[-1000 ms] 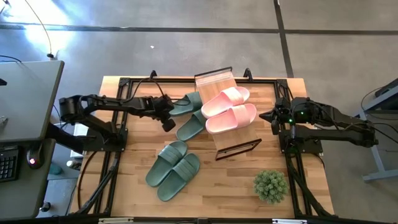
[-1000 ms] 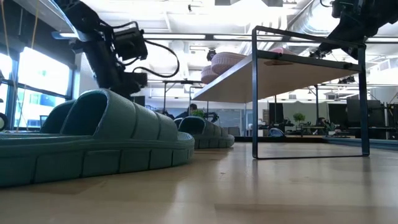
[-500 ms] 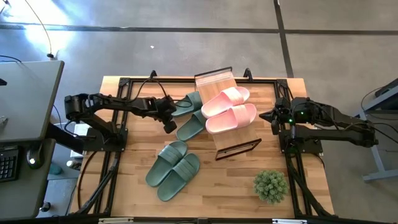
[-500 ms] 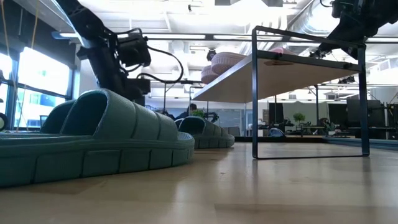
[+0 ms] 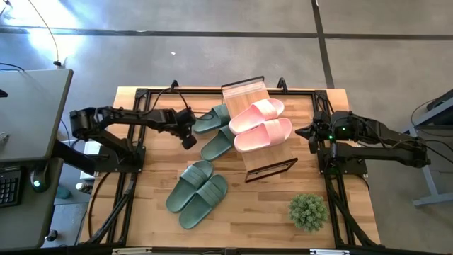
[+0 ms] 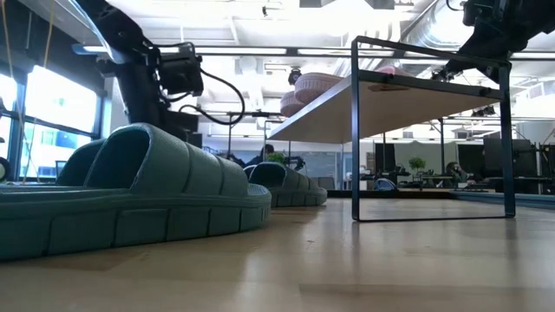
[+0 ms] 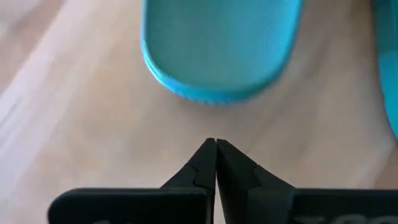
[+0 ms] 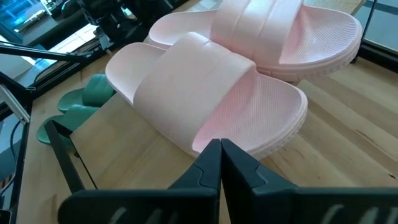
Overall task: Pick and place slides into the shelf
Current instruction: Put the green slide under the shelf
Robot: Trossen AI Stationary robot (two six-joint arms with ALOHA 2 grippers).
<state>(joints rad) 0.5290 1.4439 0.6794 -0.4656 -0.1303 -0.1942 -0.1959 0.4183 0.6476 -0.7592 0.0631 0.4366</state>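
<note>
My left gripper [image 5: 188, 140] is shut and points steeply down over the bare table, just off the heel of a sage-green slide [image 7: 217, 56]. That slide [image 5: 219, 142] lies flat beside its partner [image 5: 209, 120], left of the shelf [image 5: 245, 95]. A second green pair [image 5: 197, 193] lies flat nearer the front edge. Two pale pink slides [image 5: 260, 125] rest on the shelf's wooden top. My right gripper [image 5: 300, 132] waits shut at the shelf's right side, facing the pink slides [image 8: 211, 99].
A small green potted plant [image 5: 308, 211] stands at the near right of the table. The shelf's black frame [image 5: 272, 168] stands on the tabletop between the arms. Bare wood shows between the two green pairs and in front of the shelf [image 6: 390, 251].
My left gripper has tipped a little more steeply downward beside the far green slides and stays shut. The slides and the shelf lie as before.
</note>
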